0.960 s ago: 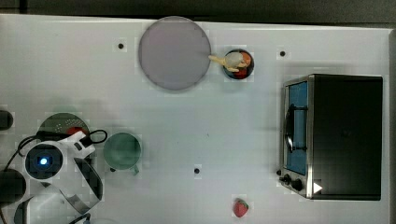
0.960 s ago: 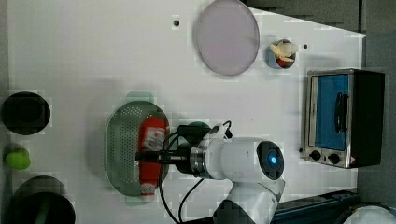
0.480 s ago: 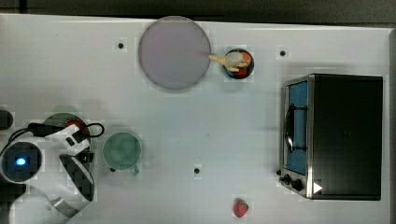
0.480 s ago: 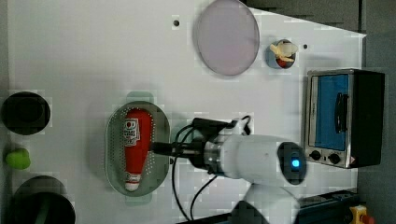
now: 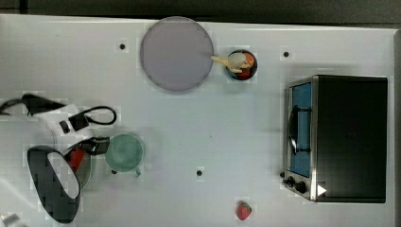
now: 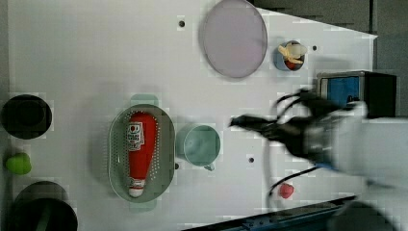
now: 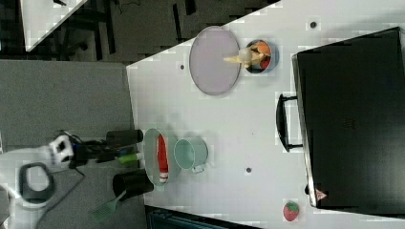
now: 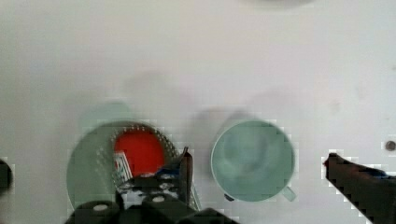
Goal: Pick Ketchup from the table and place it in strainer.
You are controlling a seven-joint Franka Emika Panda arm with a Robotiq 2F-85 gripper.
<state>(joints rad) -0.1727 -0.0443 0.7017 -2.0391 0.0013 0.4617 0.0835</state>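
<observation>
Hand [image 8: 257,175] open and empty, ketchup bottle lying in the strainer.
Left view: the red ketchup bottle [image 6: 140,151] lies lengthwise inside the mint strainer [image 6: 117,161], beside the green cup [image 6: 199,145] on the white counter [image 6: 96,57]. Right view: the strainer [image 7: 152,152] sits just beside the cup [image 7: 187,153]. Wrist view: the two fingers [image 8: 187,175] stand wide apart above the cup [image 8: 252,158], gripping nothing.

White table [image 5: 246,123], strainer [image 6: 115,144], green cup [image 5: 124,152], grey plate [image 5: 176,53], toaster oven [image 5: 350,137], strawberry [image 5: 243,210]
</observation>
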